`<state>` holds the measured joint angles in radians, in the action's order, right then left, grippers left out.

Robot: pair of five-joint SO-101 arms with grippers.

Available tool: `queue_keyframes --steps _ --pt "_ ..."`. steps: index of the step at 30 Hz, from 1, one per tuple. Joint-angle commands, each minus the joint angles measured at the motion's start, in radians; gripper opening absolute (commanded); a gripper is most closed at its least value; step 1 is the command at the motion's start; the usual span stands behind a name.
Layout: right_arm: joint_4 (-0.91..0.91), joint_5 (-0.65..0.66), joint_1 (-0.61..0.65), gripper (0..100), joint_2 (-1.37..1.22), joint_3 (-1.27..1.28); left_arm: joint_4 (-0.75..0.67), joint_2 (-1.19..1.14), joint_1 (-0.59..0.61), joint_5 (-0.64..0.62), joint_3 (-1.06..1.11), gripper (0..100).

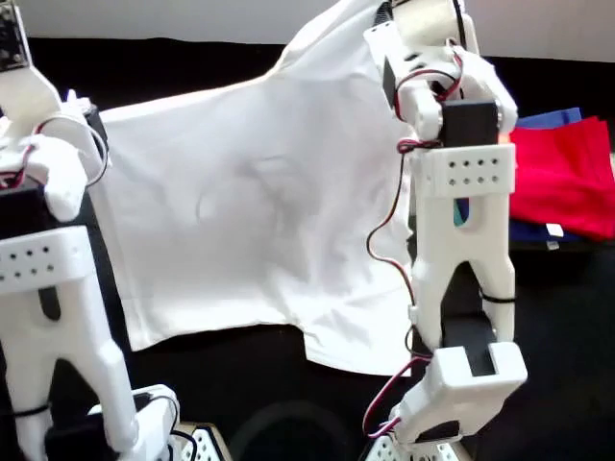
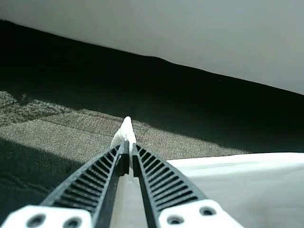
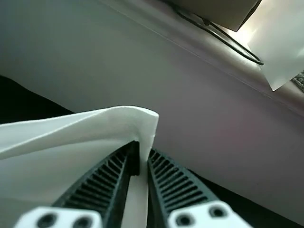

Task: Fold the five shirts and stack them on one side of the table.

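Clamping the unfolded white shirt, left gripper and right gripper hold it spread; red shirt, blue shirt — already stacked.

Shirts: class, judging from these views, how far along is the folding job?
Done: red shirt lies folded on blue shirt at one side of the table. In hand: left gripper and right gripper pinch the spread white shirt. Left: folding and stacking it, plus any remaining shirts.
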<state>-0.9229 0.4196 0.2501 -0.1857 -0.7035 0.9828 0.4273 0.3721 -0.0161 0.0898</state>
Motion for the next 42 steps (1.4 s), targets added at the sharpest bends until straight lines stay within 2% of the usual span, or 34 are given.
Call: queue_keyframes --steps 1,11,16,21,33,37,42 --pt "0.079 0.009 0.004 0.6 -0.067 0.002 -0.028 -0.237 -0.008 0.009 -0.209 1" --pt "0.079 0.005 0.005 0.6 -0.348 0.004 0.075 -0.817 -0.062 0.043 -0.638 1" --pt "0.077 0.005 0.005 0.6 -0.473 0.005 0.133 -1.015 -0.081 0.043 -0.791 1" --pt "0.012 0.003 0.005 0.6 -0.538 0.002 0.276 -1.142 -0.085 0.043 -0.889 1" --pt "-0.372 0.003 -0.012 0.6 -0.332 0.002 0.767 -1.161 -0.085 0.043 -1.191 1" --pt "-0.467 0.003 -0.013 0.6 -0.271 0.002 0.793 -1.130 -0.077 0.043 -1.152 1" --pt "-0.582 0.003 -0.012 0.6 -0.217 0.007 0.793 -0.949 -0.093 0.043 -0.903 1"
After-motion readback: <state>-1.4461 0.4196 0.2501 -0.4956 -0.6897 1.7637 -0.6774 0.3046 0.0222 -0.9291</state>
